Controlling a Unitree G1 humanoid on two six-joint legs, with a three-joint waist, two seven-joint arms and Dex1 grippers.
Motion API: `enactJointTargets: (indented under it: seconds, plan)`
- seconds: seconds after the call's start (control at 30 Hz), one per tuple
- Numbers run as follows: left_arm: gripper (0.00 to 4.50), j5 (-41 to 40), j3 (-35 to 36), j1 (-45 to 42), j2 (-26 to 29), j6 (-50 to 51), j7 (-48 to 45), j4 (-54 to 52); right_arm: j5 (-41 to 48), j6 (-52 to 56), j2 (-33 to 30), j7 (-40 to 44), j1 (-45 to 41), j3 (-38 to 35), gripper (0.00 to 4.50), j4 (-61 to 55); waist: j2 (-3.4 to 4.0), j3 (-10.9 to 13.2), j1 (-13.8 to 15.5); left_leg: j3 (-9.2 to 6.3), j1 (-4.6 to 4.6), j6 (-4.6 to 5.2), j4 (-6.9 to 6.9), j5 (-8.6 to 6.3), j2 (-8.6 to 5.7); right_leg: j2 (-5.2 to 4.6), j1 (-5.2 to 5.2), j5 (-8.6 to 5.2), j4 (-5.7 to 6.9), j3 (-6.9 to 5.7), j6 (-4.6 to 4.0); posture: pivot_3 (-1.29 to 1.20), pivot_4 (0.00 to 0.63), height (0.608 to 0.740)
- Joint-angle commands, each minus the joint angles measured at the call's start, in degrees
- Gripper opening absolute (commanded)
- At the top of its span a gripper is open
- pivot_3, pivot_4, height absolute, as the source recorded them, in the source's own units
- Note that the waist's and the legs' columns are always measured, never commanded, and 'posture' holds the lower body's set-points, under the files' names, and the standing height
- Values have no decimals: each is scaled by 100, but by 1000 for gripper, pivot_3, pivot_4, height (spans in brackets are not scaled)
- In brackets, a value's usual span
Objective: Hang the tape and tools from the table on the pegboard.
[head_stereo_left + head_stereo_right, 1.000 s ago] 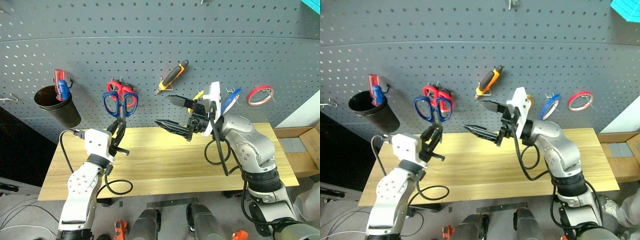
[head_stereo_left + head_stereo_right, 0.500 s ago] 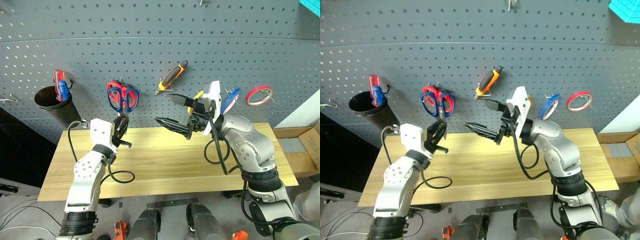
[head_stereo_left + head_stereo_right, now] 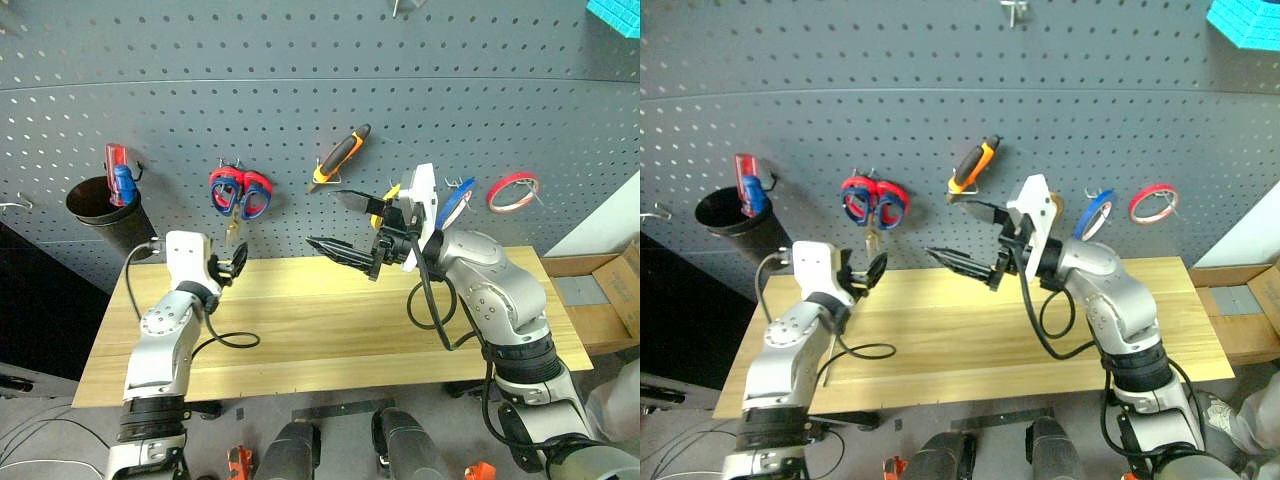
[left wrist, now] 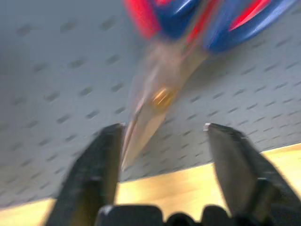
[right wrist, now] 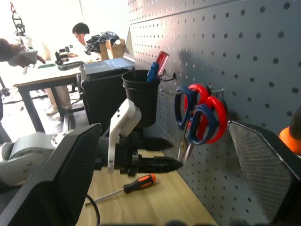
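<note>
My left tool stands spread below the blue-looped scissors, hung on the pegboard over red ones. The slim screwdriver lies on the bench: light, rigid, best pinched mid-handle. My right tool gapes, empty.

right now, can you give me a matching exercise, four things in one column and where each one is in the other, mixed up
Things:
1 blue-looped scissors
2 orange-and-black screwdriver
3 red-and-blue screwdriver
4 red tape ring

Places:
a standing in the black cup
b lying on the table
c on the pegboard, on the hook farthest to the robot's right
d hanging on the pegboard together with a red-looped pair

Pairs: 1-d, 2-b, 3-a, 4-c
</note>
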Motion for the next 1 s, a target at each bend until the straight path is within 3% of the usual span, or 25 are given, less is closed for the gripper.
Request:
enactJointTargets:
  seconds: [0.03,0.27,0.43,0.67,1.0]
  plan:
    - [4373,-84,-30,439,458,1319,-319,-219,82,52,-112,99,110,73,4500,-331,0,0,-2,0,-1,0,0,0,0,0,-1,0,-1,0,0,15,198,740]
    - [4373,-358,256,453,948,2904,-448,-182,-52,124,-96,27,252,385,4500,-317,0,1,63,-14,0,2,0,-1,0,-1,5,0,3,-11,0,33,210,740]
    - [4373,-229,143,-135,1099,2896,-472,329,-270,313,-15,-191,250,682,4500,-223,0,1,125,-14,7,1,1,-1,-1,-6,8,0,5,-16,0,36,227,740]
    - [4373,-21,-268,-937,1167,3110,-685,1478,-1471,209,-591,-151,478,1913,4500,-51,-2,5,141,-11,4,1,0,-1,-3,-7,3,0,3,-15,0,27,254,740]
    - [4373,164,-423,-1475,1122,2568,-849,2710,-1786,254,-502,-257,681,1984,4500,-245,-14,34,63,-11,1,2,-1,-2,-1,-8,2,0,-1,-18,0,0,272,740]
